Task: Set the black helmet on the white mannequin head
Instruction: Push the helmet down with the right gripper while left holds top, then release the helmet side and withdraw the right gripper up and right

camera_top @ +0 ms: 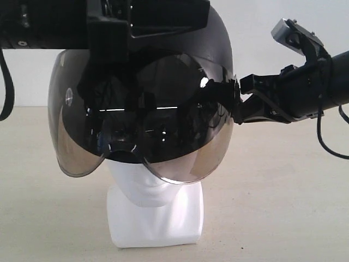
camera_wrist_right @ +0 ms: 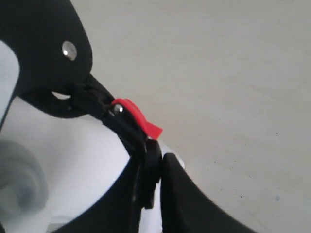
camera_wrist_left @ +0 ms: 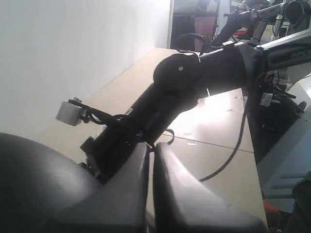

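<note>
Evidently the right gripper [camera_wrist_right: 156, 162] has its fingers [camera_wrist_right: 189, 204] pinched on the chin strap [camera_wrist_right: 131, 136], just below the red tab [camera_wrist_right: 141, 116], at the side of the black helmet [camera_top: 221, 49]. The left gripper [camera_wrist_left: 150, 179] sits up by the crown with its fingers [camera_wrist_left: 194, 194] pressed almost together; whether they nip anything I cannot tell. The helmet sits over the white mannequin head [camera_top: 147, 185], its visor [camera_top: 142, 109] covering the face and only chin and neck showing below. The head stands on the bench [camera_top: 283, 207], well clear of the far edge by the wall. The step in hand looks like seating. Next calls for a gentle, level settle, then a release that doesn't drag the strap.
</note>
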Tool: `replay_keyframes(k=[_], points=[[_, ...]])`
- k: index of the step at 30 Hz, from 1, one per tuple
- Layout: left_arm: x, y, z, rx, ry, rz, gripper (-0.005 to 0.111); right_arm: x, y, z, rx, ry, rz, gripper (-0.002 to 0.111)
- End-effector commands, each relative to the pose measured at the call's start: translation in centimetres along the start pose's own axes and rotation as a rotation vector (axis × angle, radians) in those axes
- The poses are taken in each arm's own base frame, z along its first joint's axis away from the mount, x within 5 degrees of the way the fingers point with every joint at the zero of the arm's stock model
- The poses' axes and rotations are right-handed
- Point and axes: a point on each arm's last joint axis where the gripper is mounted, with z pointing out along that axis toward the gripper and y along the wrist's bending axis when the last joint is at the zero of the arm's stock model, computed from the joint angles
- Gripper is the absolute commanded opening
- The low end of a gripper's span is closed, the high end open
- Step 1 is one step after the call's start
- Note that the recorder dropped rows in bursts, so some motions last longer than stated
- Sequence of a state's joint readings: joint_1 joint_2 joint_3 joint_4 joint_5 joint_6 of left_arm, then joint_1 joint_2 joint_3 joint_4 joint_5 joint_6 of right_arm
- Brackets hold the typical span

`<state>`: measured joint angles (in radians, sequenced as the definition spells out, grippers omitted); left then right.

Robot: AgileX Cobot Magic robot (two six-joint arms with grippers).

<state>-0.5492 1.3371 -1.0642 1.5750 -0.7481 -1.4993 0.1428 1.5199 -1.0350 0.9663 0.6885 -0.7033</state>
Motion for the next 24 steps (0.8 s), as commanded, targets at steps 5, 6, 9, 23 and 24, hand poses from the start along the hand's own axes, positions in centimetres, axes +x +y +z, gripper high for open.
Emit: replay_keyframes(k=[5,6,9,23,24], points=[[3.47,1.13,1.17,-0.043,0.137,-0.122,0.004,-2.40,-2.57,0.99,0.147,-0.088,-0.057,0.000],[3.47,1.11,1.17,-0.041,0.137,-0.122,0.004,-2.38,-2.53,0.99,0.143,-0.084,-0.057,0.000],[3.47,1.03,1.17,-0.033,0.136,-0.132,0.004,-2.55,-2.46,0.92,0.143,-0.089,-0.060,0.000],[3.47,1.05,1.17,-0.036,0.136,-0.144,0.004,-2.65,-1.83,0.27,0.122,-0.089,-0.074,0.033],[3.47,1.05,1.17,-0.036,0.136,-0.144,0.004,-2.71,-1.64,0.02,0.120,-0.094,-0.078,0.041]])
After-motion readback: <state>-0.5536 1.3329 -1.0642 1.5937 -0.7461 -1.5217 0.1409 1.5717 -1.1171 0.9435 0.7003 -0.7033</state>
